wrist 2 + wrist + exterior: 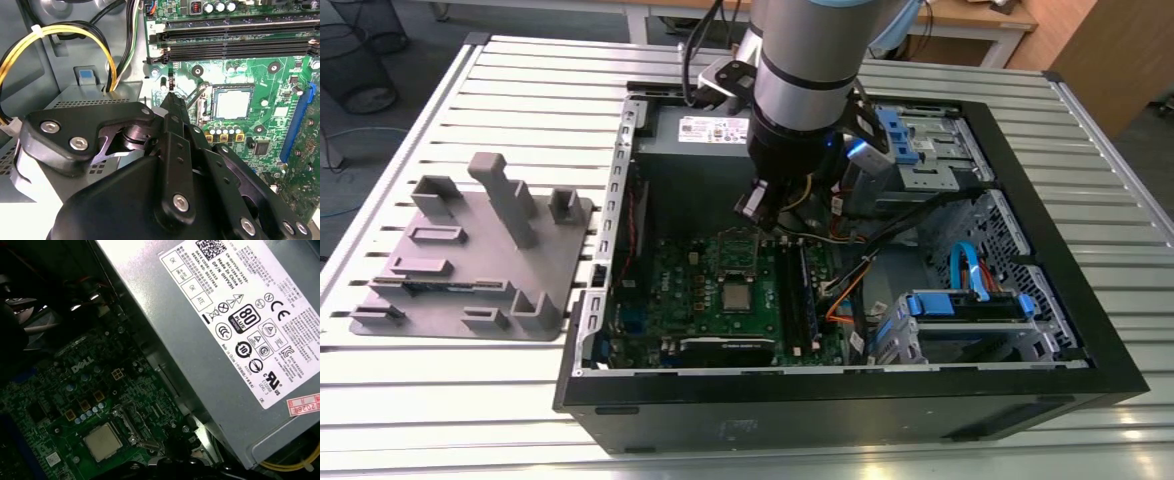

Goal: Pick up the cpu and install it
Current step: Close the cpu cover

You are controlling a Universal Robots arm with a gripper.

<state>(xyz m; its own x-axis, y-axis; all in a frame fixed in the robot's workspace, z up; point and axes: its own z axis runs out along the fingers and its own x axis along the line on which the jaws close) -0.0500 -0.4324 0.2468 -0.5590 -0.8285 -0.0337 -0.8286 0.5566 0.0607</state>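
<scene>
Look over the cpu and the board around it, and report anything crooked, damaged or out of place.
Nothing stands out. In the second wrist view the cpu lies flat and square in its socket on the green board, with no visible damage around it.

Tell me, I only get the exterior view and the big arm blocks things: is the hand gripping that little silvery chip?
Observer: No. In the second wrist view the cpu lies flat in its socket, and the hand is off to one side, apart from it.
Operator: Is anything covering the chip?
Observer: Its silvery top is bare in both wrist views. A thin metal lever stands beside the socket.
Operator: Anything near the hand?
Observer: A yellow and black wire bundle, tied with a white strap.
</scene>
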